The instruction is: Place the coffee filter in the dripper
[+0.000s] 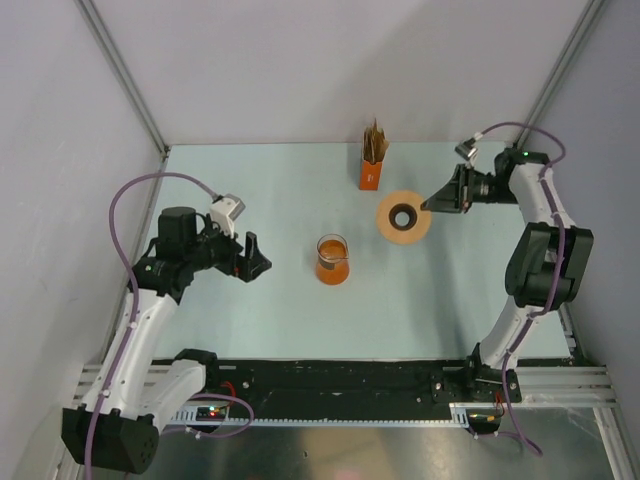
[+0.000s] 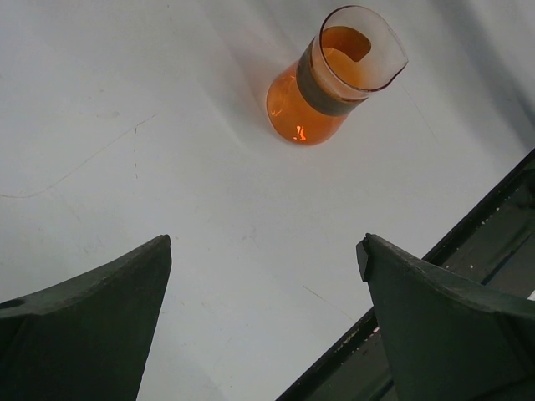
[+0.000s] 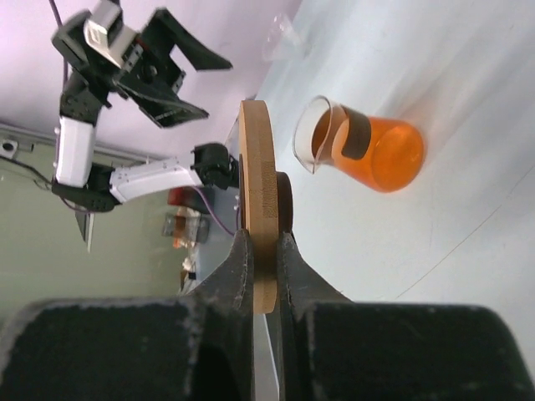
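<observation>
My right gripper (image 1: 432, 203) (image 3: 263, 238) is shut on the rim of a flat round tan disc (image 1: 388, 226) (image 3: 259, 184) with a dark centre hole, held level over the table's back right. A small clear cone-shaped thing, apparently the dripper (image 3: 282, 38), shows faintly on the table beyond the beaker in the right wrist view. No single coffee filter is in view. At the middle left my left gripper (image 1: 258, 258) (image 2: 266, 246) hangs open, empty, pointing at the beaker.
An orange glass beaker (image 1: 332, 260) (image 2: 322, 83) (image 3: 368, 146) stands mid-table between the grippers. A small orange box (image 1: 372, 165) with brown papers sticking up stands at the back. A black rail (image 1: 340, 378) runs along the near edge.
</observation>
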You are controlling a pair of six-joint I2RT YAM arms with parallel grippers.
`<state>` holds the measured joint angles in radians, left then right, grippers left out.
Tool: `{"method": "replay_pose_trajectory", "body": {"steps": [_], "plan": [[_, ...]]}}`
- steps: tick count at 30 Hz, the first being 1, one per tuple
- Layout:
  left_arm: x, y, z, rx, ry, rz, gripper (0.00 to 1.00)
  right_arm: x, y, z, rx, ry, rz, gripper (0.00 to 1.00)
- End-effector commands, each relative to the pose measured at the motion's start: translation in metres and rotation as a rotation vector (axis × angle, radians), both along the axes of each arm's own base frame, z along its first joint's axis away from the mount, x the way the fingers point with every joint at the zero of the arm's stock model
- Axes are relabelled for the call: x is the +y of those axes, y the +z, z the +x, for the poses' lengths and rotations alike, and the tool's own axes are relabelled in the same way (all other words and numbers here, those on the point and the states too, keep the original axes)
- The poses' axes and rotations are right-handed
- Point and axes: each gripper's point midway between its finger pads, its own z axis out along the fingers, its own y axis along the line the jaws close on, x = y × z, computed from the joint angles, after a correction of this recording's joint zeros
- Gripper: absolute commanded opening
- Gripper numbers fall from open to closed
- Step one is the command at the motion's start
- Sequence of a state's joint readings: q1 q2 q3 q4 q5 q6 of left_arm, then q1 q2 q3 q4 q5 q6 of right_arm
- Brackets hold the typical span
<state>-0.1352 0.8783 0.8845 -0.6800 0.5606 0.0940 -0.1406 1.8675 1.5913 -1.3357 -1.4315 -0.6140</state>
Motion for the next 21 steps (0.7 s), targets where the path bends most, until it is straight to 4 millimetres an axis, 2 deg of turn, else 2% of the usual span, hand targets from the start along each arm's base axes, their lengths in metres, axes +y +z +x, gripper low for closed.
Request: {"method": "replay_pose_trajectory", "body": {"steps": [1, 5, 6, 7, 8, 10, 13, 18, 21], "plan": [[-0.005, 0.03, 0.011, -0.053, 0.006, -0.039, 1.0, -0.014, 0.11, -0.017, 0.2, -0.089, 0.28, 0.0], [-0.007, 0.036, 0.015, -0.048, 0.013, -0.051, 1.0, -0.024, 0.102, -0.007, 0.258, -0.141, 0.151, 0.0], [-0.007, 0.036, 0.015, -0.046, 0.015, -0.055, 1.0, -0.023, 0.102, -0.011, 0.313, -0.174, 0.125, 0.0], [-0.007, 0.036, 0.016, -0.045, 0.016, -0.058, 1.0, -0.025, 0.098, -0.001, 0.241, -0.21, 0.093, 0.0], [-0.008, 0.036, 0.016, -0.044, 0.017, -0.06, 1.0, -0.025, 0.095, -0.001, 0.293, -0.258, 0.103, 0.0], [-0.008, 0.038, 0.016, -0.048, 0.017, -0.064, 1.0, -0.02, 0.102, 0.009, 0.165, -0.281, 0.133, 0.0], [-0.008, 0.041, 0.012, -0.07, 0.013, -0.068, 1.0, 0.004, 0.103, 0.001, 0.092, -0.206, 0.148, 0.0], [-0.007, 0.046, 0.006, -0.097, 0.01, -0.072, 1.0, 0.047, 0.078, -0.011, 0.091, -0.106, 0.226, 0.0], [-0.006, 0.049, 0.003, -0.111, 0.017, -0.076, 1.0, 0.071, 0.063, -0.016, 0.158, -0.032, 0.3, 0.0]]}}
